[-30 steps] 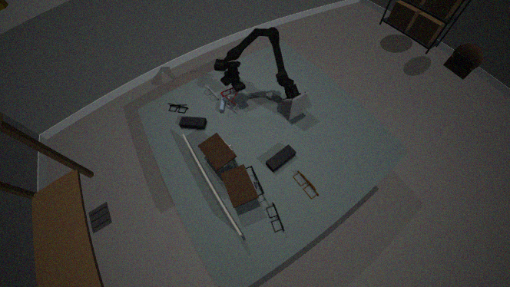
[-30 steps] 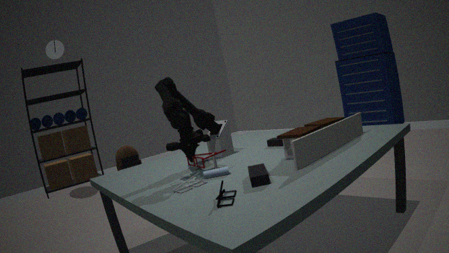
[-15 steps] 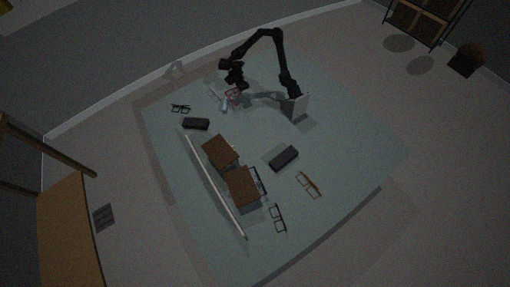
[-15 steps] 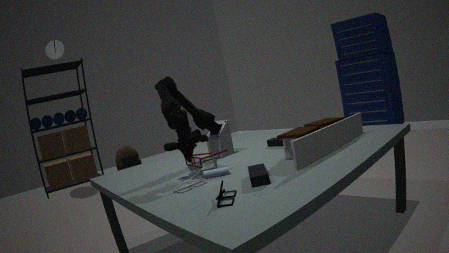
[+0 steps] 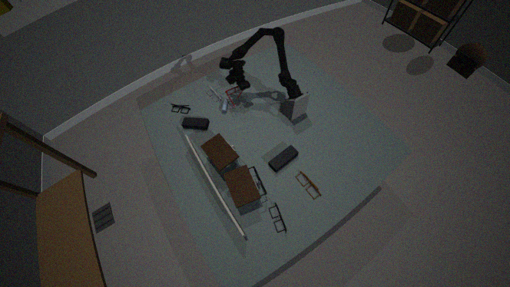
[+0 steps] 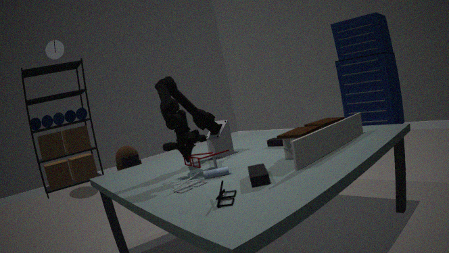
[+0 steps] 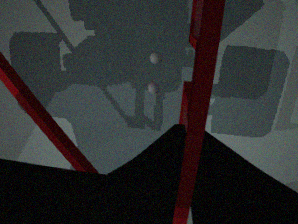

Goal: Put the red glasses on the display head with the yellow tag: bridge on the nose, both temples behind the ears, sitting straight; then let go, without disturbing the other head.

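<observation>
The red glasses (image 5: 233, 89) (image 6: 221, 151) (image 7: 200, 90) hang a little above the table with open temples. My gripper (image 5: 240, 87) (image 6: 186, 159) (image 7: 185, 135) is shut on their frame. In the exterior view the temples stretch right from the lenses. Two display heads with flat brown tops stand away from the glasses: one (image 5: 220, 151) (image 6: 297, 132) nearer to the gripper, the other (image 5: 242, 186) (image 6: 326, 121) farther, with black glasses (image 5: 259, 179) at its front. The faces are mostly hidden, and no yellow tag can be made out.
A pale blue cylinder (image 5: 224, 106) (image 6: 216, 172) and clear glasses (image 6: 184, 189) lie close below the gripper. Dark cases (image 5: 195, 123) (image 5: 283, 158), black glasses (image 5: 179, 107) (image 6: 226, 197), more black glasses (image 5: 277, 217) and orange glasses (image 5: 308, 185) lie around. A white panel (image 5: 215, 188) (image 6: 328, 145) stands behind the heads.
</observation>
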You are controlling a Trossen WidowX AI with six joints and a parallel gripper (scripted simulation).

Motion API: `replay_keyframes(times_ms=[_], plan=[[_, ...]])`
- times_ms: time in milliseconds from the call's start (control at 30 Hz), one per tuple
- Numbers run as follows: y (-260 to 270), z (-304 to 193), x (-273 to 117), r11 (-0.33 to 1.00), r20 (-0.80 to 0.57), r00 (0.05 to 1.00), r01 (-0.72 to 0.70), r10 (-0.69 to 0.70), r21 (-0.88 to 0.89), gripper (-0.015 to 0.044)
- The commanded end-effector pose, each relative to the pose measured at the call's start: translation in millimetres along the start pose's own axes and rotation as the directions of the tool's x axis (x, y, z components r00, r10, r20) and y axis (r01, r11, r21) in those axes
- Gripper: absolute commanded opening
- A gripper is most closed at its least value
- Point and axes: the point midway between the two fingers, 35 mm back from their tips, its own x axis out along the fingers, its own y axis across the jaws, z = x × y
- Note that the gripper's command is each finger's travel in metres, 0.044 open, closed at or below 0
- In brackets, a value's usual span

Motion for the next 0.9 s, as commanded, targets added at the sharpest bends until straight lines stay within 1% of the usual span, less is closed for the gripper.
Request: replay_keyframes(times_ms=[0,700,867], plan=[[0.2,-0.3,0.1,1.000,0.000,1.000,-0.001,0.001,-0.005,0.0000],[0.1,6.2,0.1,1.000,0.001,1.000,-0.001,0.001,-0.005,0.0000],[0.3,9.0,-14.4,1.000,0.001,1.000,-0.004,0.004,-0.004,0.0000]])
